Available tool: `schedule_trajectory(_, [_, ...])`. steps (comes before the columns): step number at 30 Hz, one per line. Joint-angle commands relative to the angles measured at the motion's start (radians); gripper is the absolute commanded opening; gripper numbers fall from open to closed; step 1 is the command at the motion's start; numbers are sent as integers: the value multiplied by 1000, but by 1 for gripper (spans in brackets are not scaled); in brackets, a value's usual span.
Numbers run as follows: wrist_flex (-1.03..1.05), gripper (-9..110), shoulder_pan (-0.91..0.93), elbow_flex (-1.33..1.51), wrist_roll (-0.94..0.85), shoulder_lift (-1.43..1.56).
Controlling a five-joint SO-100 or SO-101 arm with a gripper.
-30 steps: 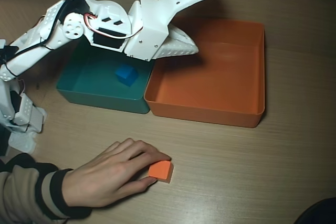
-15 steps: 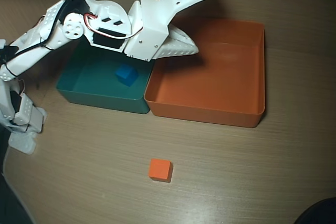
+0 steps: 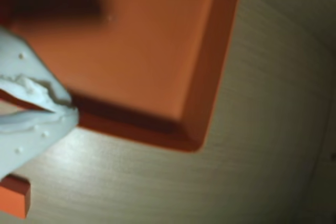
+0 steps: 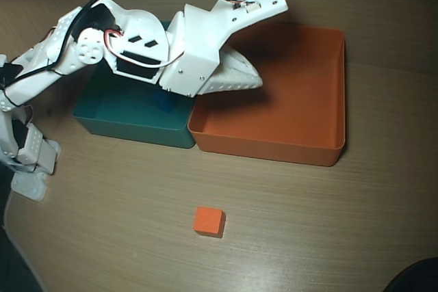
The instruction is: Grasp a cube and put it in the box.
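The small orange cube [image 4: 209,221] lies alone on the wooden table, in front of the bins; the wrist view catches a corner of the cube [image 3: 13,196] at its lower left edge. The orange box [image 4: 311,100] stands behind it with nothing visible inside, and its corner takes up the upper left part of the wrist view. My white gripper [image 4: 254,81] hovers over the box's left part, far from the cube. Its fingers [image 3: 31,106] meet at the tips with nothing between them.
A teal bin [image 4: 123,122] stands against the box's left side, partly under my arm. The arm's base [image 4: 27,155] sits at the left table edge. A dark object [image 4: 414,277] shows at the bottom right corner.
A person's hand that rested by the orange cube a second ago has left. My arm has shifted slightly right and toward the front, now covering the blue cube in the teal bin.
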Motion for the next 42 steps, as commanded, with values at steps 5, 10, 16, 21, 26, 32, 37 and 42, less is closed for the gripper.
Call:
schedule_trajectory(5, [-3, -4, 83, -49, -9, 169])
schedule_trajectory(10, [-3, -4, 138, 57, -15, 184])
schedule_trajectory(16, [-5, -4, 184, 198, -15, 227])
schedule_trajectory(21, [-5, -4, 224, 296, -15, 276])
schedule_trajectory(26, [-5, -4, 258, 370, -23, 275])
schedule_trajectory(32, [-6, -4, 296, 483, -187, 262])
schedule_trajectory(37, [-6, -4, 316, 548, -296, 259])
schedule_trajectory(42, [-20, -4, 324, 545, -285, 258])
